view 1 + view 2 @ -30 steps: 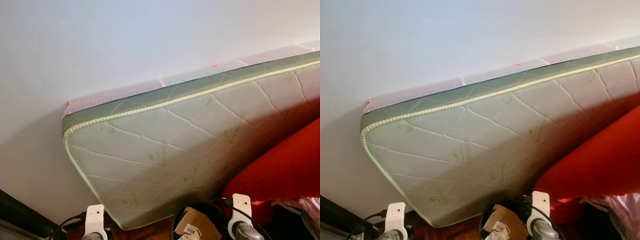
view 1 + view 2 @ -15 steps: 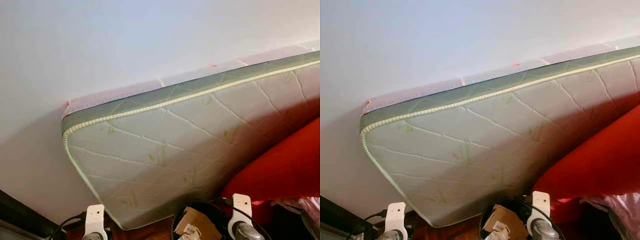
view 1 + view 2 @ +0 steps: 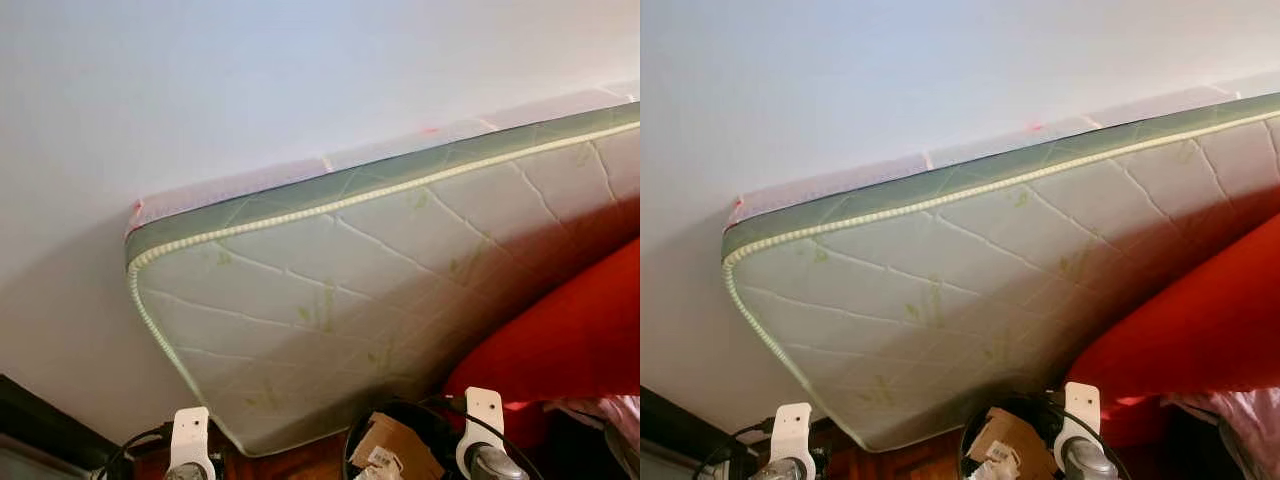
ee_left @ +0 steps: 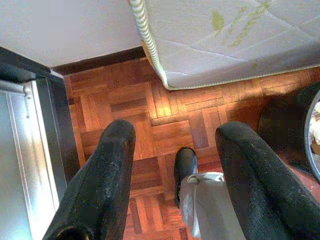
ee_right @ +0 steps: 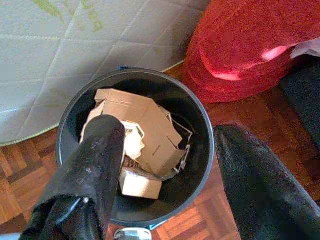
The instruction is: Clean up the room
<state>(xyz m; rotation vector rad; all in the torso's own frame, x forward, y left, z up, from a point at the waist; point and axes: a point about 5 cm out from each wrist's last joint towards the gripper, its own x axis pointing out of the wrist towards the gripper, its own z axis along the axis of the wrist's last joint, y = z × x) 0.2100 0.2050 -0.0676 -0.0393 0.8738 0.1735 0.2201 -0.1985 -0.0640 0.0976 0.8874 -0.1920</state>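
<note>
A round black bin (image 5: 199, 125) stands on the parquet floor and holds several pieces of torn brown cardboard (image 5: 145, 127). My right gripper (image 5: 167, 130) hangs open straight above the bin, with nothing between its fingers. In the left eye view the bin's rim (image 3: 352, 447) shows at the bottom edge, between my two white wrist mounts. My left gripper (image 4: 177, 132) is open and empty over bare parquet (image 4: 110, 110), to the left of the bin.
A quilted white and green mattress (image 3: 360, 290) leans against the white wall (image 3: 250, 80) just behind the bin. A big red cushion (image 3: 560, 340) sits at the right with pink cloth (image 3: 610, 410) beside it. A metal frame (image 4: 30, 165) and dark skirting run along the left.
The view has drifted very slightly. Both arms and the bin stand as before.
</note>
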